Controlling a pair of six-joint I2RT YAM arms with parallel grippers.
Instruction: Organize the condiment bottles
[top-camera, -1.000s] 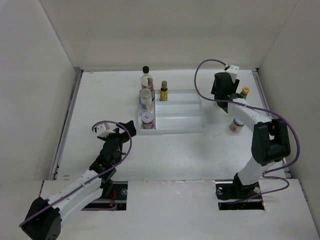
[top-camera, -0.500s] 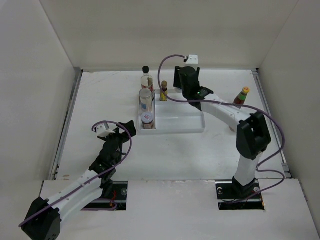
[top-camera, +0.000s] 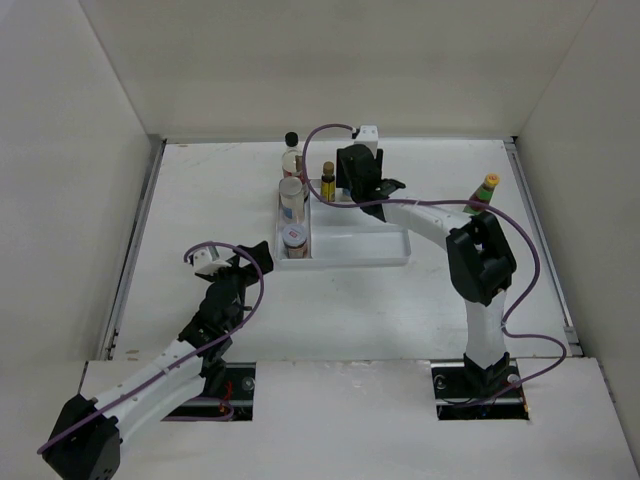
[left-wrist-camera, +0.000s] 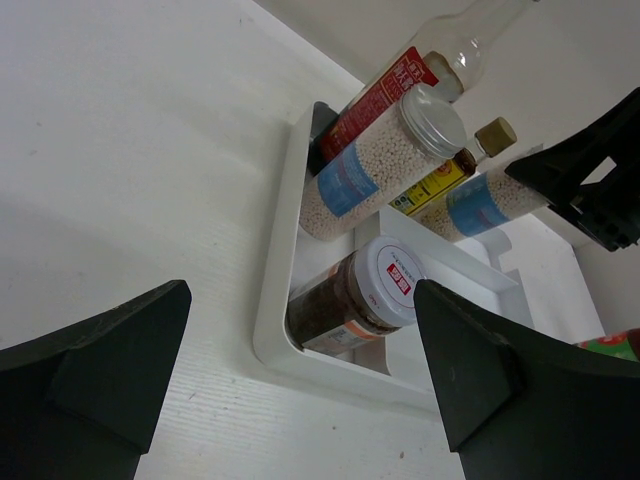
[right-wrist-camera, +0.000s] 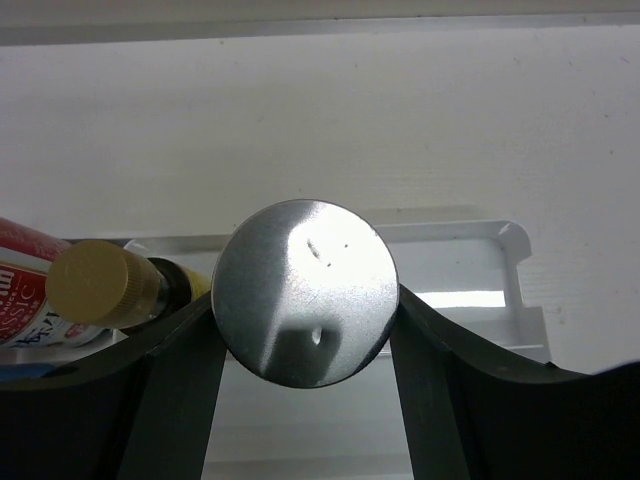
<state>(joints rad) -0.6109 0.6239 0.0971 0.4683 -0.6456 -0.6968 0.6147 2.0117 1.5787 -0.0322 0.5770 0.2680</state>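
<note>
My right gripper (right-wrist-camera: 305, 335) is shut on a silver-lidded jar (right-wrist-camera: 305, 292), held over the back middle of the white tray (right-wrist-camera: 470, 268). From above, the right gripper (top-camera: 353, 188) hangs just right of the tiny yellow-capped bottle (top-camera: 327, 181). Along the tray's left side stand a tall clear black-capped bottle (top-camera: 291, 150), a silver-lidded jar of white pellets (top-camera: 292, 197) and a white-lidded jar (top-camera: 294, 238). A red sauce bottle (top-camera: 483, 192) stands on the table at the right. My left gripper (top-camera: 253, 262) is open and empty near the tray's front left corner.
White walls close the table at the back and on both sides. The right arm's elbow (top-camera: 478, 260) stretches across the table right of the tray. In the left wrist view the tray's rim (left-wrist-camera: 275, 300) lies just beyond the left gripper (left-wrist-camera: 300, 335).
The right arm has swung left from the back right of the table to above the tray, with the jar in its grip. The left arm has stayed put.
</note>
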